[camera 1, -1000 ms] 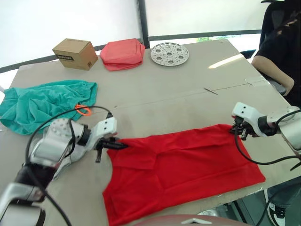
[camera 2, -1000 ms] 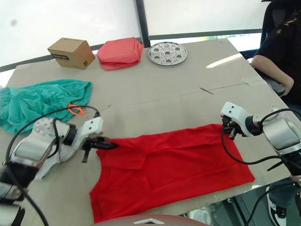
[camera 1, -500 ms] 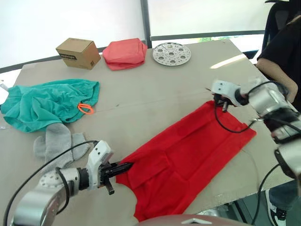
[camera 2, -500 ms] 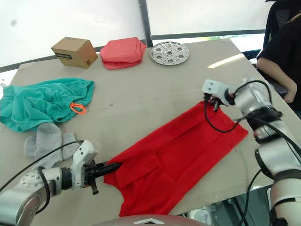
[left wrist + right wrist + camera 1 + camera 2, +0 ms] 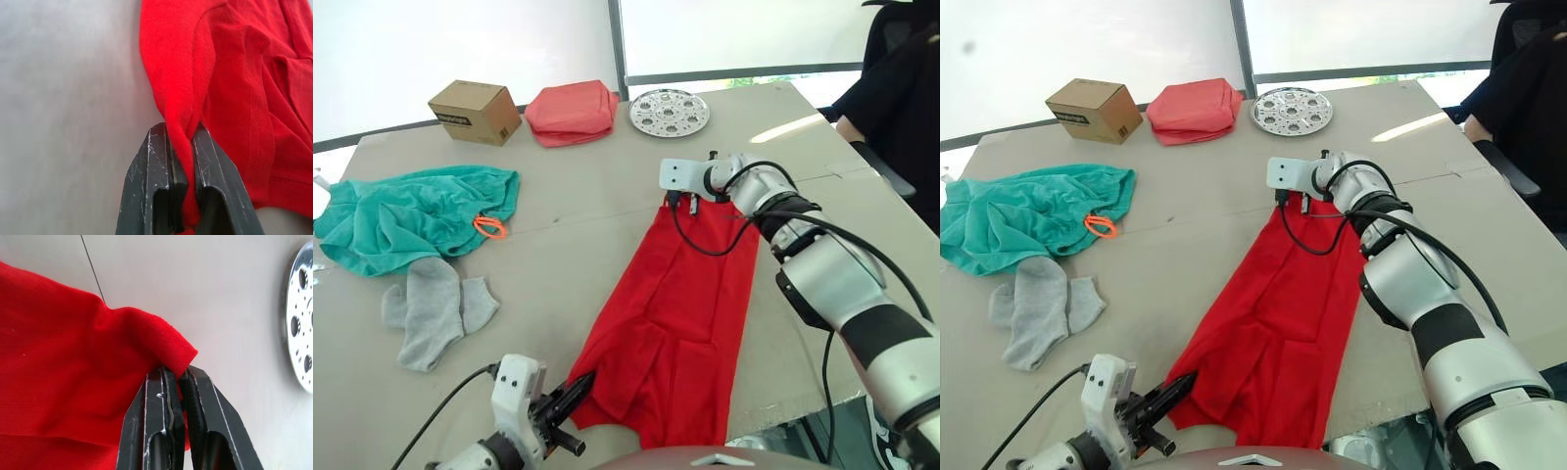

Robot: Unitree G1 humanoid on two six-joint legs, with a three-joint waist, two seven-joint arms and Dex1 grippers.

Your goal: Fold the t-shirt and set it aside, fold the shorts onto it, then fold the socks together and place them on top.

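You can see the pinched edge of the bright red cotton t-shirt point(image 5: 234, 93) itself; it goes between the left gripper point(image 5: 182, 147) and its two black fingers, and the far corner does the same inside the right gripper point(image 5: 177, 382). The left arm is cut off by the bottom edge of the head views, so you only get the wrist and fingers. The shirt's collar band and chest print are folded out of sight. The teal-green fabric shorts point(image 5: 406, 211) run off the left edge. Print on the brown cardboard box point(image 5: 474, 110) is too small to read. The person in dark clothing point(image 5: 891, 88) is cropped at the right edge.
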